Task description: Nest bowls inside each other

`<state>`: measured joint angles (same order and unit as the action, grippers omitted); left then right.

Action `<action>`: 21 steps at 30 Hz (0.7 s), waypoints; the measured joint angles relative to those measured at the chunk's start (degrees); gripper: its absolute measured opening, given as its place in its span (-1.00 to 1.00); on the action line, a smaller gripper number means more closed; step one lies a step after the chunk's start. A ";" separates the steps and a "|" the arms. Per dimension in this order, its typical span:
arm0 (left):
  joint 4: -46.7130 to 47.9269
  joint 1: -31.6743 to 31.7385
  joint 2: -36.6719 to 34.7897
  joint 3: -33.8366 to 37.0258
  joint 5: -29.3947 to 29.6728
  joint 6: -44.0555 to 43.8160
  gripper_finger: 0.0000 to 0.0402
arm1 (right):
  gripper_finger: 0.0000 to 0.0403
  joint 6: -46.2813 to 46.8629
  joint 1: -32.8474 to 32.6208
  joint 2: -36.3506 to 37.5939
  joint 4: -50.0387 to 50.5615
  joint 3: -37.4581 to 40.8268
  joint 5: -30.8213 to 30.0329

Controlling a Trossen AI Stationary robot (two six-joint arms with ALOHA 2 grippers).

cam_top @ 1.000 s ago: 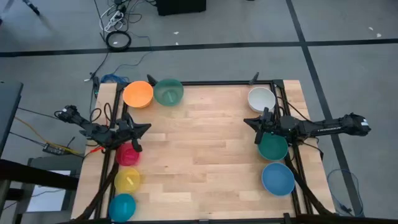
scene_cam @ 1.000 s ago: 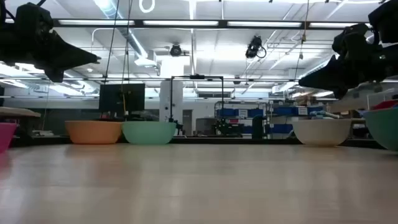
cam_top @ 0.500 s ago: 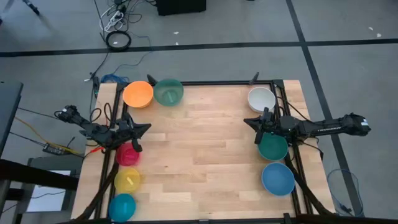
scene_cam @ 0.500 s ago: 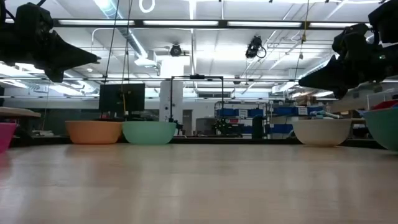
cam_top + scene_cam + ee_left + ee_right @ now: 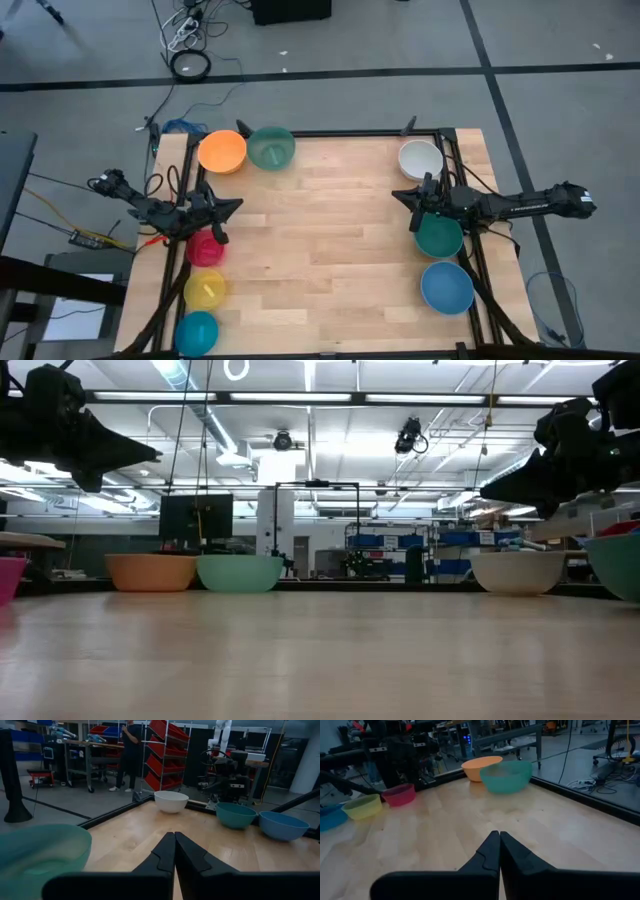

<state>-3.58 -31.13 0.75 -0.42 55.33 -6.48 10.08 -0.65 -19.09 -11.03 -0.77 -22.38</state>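
Eight bowls stand apart on their bases around the wooden table (image 5: 320, 250). Orange (image 5: 222, 151) and pale green (image 5: 270, 147) are at the far left. White (image 5: 421, 158), teal (image 5: 439, 236) and blue (image 5: 446, 287) line the right edge. Pink (image 5: 205, 247), yellow (image 5: 205, 289) and cyan (image 5: 197, 332) line the left edge. My left gripper (image 5: 174, 836) hovers shut and level above the left edge, over the pink bowl (image 5: 400, 794). My right gripper (image 5: 499, 835) hovers shut above the right edge, between the white bowl (image 5: 171, 801) and the teal bowl (image 5: 236, 815). Neither gripper holds anything.
A black frame rail (image 5: 340, 132) runs along the table's far edge. The middle of the table (image 5: 320, 650) is bare wood. Beyond the table are shelves, and a person (image 5: 131, 740) stands in the room. Cables (image 5: 190, 65) lie on the floor.
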 joint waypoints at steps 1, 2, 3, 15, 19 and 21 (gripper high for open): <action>-0.64 -0.01 0.01 0.02 -0.02 0.00 -0.92 | -1.00 -4.39 0.01 0.00 -0.04 0.01 -0.07; -1.63 -0.01 0.01 0.02 -0.06 -0.02 -0.92 | -1.00 -8.68 0.03 -0.01 -0.12 0.00 -0.07; -2.53 0.00 0.01 0.00 -0.08 -0.02 -0.92 | -1.00 -12.25 0.03 0.00 -0.17 0.00 -0.07; -7.44 -0.01 0.01 0.02 -1.00 -4.82 -0.92 | -1.00 -3.29 0.18 -0.02 -17.35 0.02 -1.63; -12.52 0.01 0.01 0.02 -1.00 -8.77 -0.92 | -1.00 0.93 0.18 0.00 -26.32 0.02 -1.58; -14.17 0.00 -0.01 0.02 -0.98 -9.00 -0.92 | -1.00 2.74 0.13 -0.02 -29.07 0.02 -1.56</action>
<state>-17.75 -31.13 0.73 -0.40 54.35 -15.48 12.82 -0.52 -19.11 -40.09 -0.75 -23.95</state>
